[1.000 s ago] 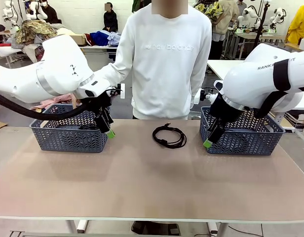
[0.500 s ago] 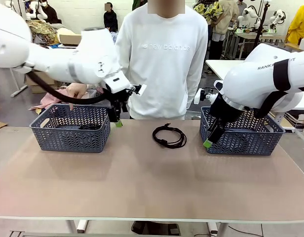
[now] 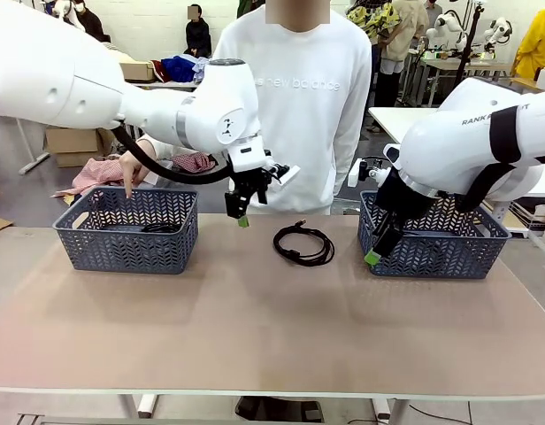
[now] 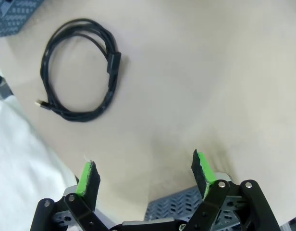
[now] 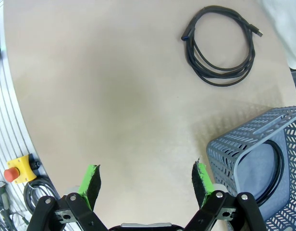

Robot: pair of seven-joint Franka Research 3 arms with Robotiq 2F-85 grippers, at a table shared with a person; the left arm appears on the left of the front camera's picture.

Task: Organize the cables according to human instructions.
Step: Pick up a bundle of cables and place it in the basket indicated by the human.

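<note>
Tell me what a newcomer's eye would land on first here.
First, the coiled black cable lying alone mid-table between two blue-grey baskets. Next, the left gripper, open and empty, hanging just left of that cable. Then the person's hand pointing a finger down into the left basket.

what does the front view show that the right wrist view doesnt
Front view alone: the person's hand pointing into the left basket, a cable coiled inside it, and the open left gripper above the table. Right wrist view alone: a red emergency button at the table's edge and a coil inside the right basket. Both: the loose cable on the table, the right basket, and the open right gripper.
</note>
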